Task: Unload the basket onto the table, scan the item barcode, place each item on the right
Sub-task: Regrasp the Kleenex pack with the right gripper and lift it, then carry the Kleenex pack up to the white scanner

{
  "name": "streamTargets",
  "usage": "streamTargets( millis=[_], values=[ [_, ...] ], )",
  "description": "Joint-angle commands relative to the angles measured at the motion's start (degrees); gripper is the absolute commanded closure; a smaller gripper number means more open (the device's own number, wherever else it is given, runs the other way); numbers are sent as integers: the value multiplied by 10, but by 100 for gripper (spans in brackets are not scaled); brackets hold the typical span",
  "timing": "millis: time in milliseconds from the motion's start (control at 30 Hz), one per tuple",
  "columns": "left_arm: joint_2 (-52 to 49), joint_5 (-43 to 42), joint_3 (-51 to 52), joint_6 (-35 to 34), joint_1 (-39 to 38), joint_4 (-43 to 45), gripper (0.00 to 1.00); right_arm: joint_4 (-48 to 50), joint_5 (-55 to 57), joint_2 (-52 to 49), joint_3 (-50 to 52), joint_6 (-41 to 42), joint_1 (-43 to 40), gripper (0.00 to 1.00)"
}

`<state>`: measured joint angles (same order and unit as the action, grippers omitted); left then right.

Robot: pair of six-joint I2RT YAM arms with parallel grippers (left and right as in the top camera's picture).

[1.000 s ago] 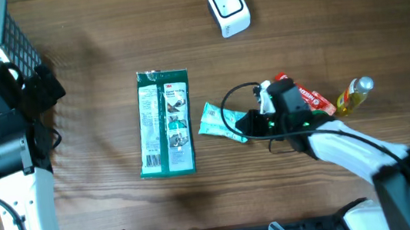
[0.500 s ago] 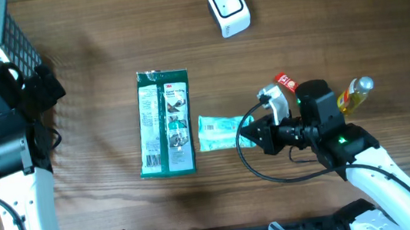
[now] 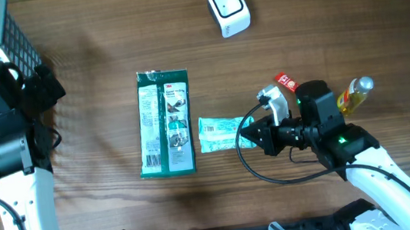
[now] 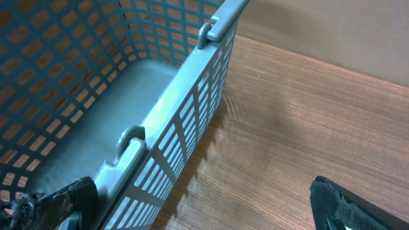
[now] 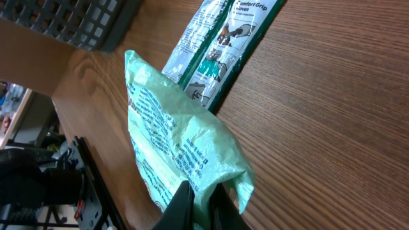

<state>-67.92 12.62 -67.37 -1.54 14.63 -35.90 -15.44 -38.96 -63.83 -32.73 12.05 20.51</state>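
Well, the long green pack [image 3: 164, 121] says "Comfort Grip" on its front. The light green packet [image 3: 219, 133] has rows of tiny dark print that I cannot read. My right fingers [image 5: 192, 207] are pinched almost closed on the packet's right end. The rest of it sticks out to the left, just beside the long pack. The white scanner [image 3: 228, 8] sits on the far side of the tabletop [image 3: 124, 217], well apart from the packet. My left fingers [image 4: 61, 201] are spread wide over the rim of the grey basket [image 4: 96, 83] at the far left.
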Motion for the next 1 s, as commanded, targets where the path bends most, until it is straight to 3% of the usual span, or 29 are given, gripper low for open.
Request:
streamTargets(
  millis=[0,967],
  values=[
    [-23,-31,32,-23,2,-30,0,3,-14,6,-2,-12,-2,96],
    [-23,-31,32,-23,2,-30,0,-28,54,4,-20,-16,-2,96]
  ],
)
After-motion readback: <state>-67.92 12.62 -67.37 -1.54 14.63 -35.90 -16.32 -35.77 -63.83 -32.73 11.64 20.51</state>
